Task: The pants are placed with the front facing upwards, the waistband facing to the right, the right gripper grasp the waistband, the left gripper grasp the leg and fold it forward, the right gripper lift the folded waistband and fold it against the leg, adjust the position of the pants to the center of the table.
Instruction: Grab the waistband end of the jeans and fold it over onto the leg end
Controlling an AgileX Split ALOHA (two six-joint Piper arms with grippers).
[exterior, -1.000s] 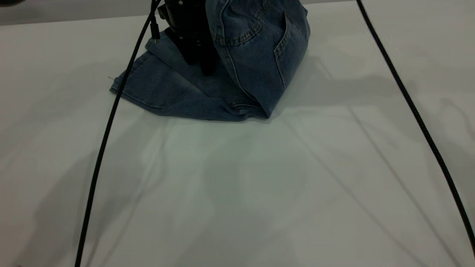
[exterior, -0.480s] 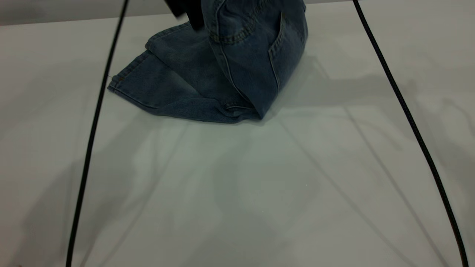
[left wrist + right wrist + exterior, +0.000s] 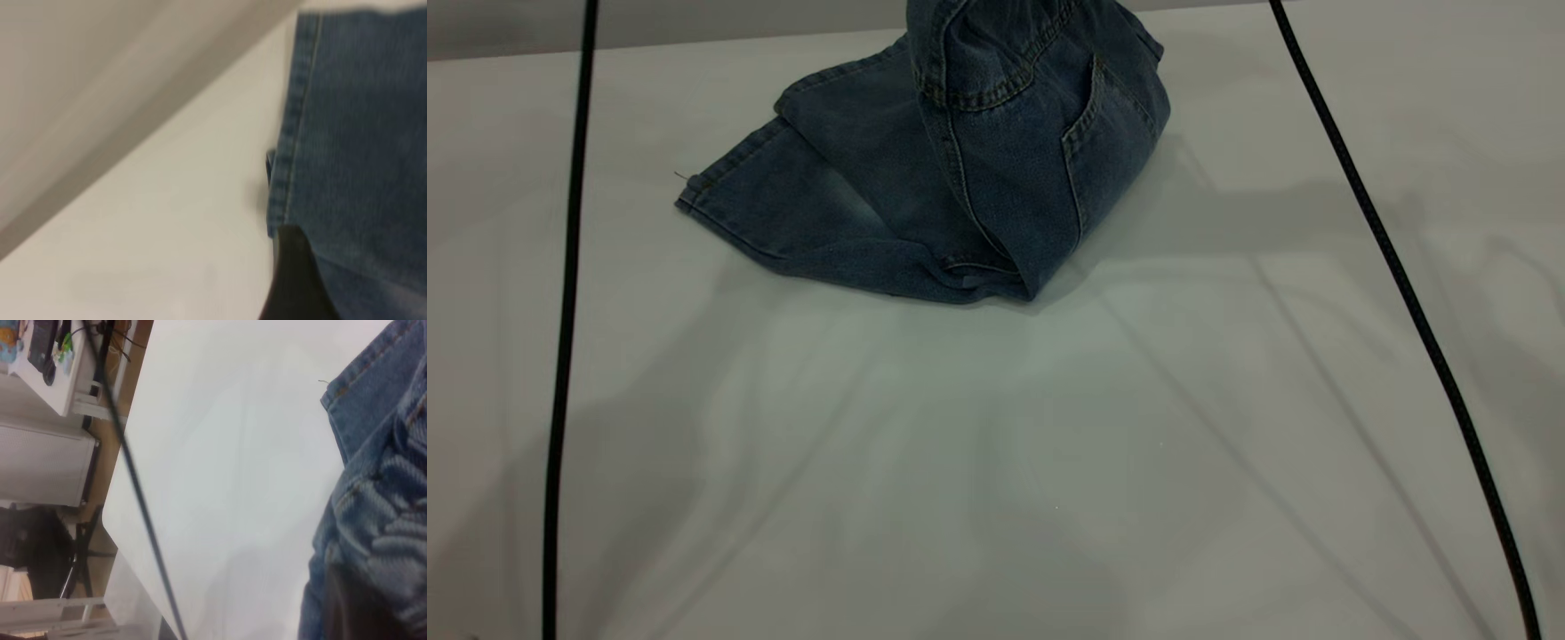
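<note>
One pair of pants (image 3: 925, 191), far side of the table (image 3: 996, 427), legs flat, upper part lifted out of the exterior view's top edge. Two black cables (image 3: 565, 311) cross that view, one each side.

Right gripper (image 3: 363, 610): a dark jaw against the ruched waistband (image 3: 393, 533), probably clamped on it, blurry.

Left gripper (image 3: 297, 280): one dark finger by a stitched hem; can't tell its opening.

Lots of bare table on the near side.
</note>
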